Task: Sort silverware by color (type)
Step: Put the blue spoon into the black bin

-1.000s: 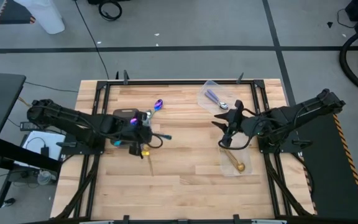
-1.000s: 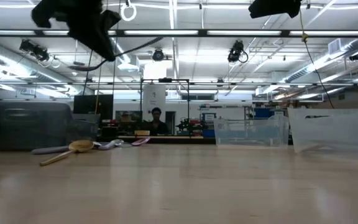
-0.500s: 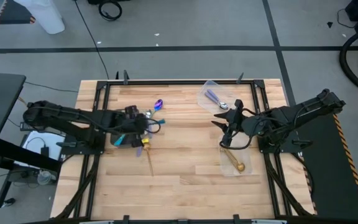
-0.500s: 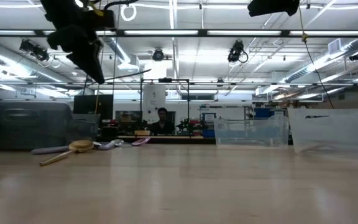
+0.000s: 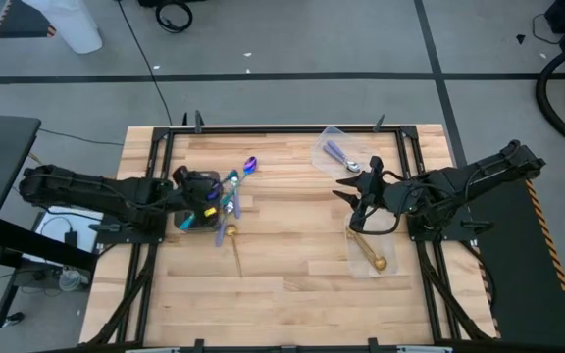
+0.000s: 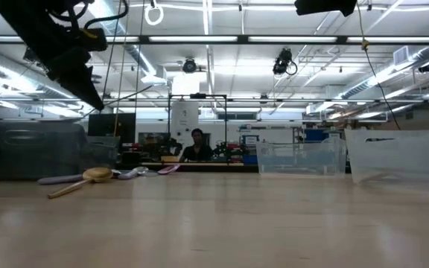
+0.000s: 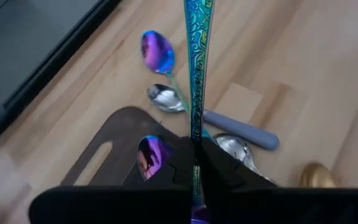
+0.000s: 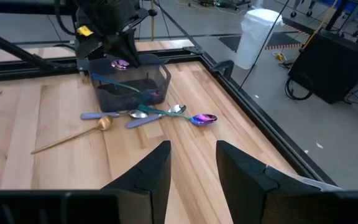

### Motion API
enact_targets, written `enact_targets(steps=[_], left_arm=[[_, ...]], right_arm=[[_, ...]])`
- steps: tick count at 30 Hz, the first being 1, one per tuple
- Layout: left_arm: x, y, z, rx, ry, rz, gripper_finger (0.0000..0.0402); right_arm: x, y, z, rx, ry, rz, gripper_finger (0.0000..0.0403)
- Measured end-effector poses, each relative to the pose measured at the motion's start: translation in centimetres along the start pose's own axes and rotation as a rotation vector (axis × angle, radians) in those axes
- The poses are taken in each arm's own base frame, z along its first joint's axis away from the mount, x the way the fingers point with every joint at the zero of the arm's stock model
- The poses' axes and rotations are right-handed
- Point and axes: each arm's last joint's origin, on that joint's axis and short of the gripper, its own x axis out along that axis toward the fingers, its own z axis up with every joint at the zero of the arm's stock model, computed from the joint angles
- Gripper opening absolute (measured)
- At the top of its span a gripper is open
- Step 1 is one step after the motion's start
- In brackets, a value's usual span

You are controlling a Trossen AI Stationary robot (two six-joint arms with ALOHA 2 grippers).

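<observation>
Gripping the thin, stiff, slippery teal-handled iridescent spoon (image 7: 197, 68) near the bowl, our left end effector (image 7: 197, 177) stays closed while the right end effector (image 8: 191, 158) waits open.

The left gripper (image 7: 197, 163) clamps a teal-handled spoon (image 7: 197, 68) (handle pointing away) above the dark bin.

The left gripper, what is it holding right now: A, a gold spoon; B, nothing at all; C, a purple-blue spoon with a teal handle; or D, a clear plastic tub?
C: in the left wrist view the left gripper is shut on the teal handle of a purple-blue spoon, held above the dark bin.
</observation>
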Motion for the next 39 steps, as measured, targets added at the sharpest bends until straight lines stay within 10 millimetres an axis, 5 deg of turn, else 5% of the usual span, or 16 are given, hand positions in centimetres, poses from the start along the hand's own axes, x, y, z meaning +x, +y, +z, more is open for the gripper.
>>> enact_targets(steps=[20,39], left_arm=[[1.2,1.2,-4.6,-0.251,0.109,0.068,0.0018],[1.3,1.2,-5.3,-0.356,0.201,0.034,0.0018]], right_arm=[[0.0,0.0,0.1,0.005,-0.005,0.004,0.0137],[0.0,0.0,0.1,0.006,-0.006,0.004,0.0137]])
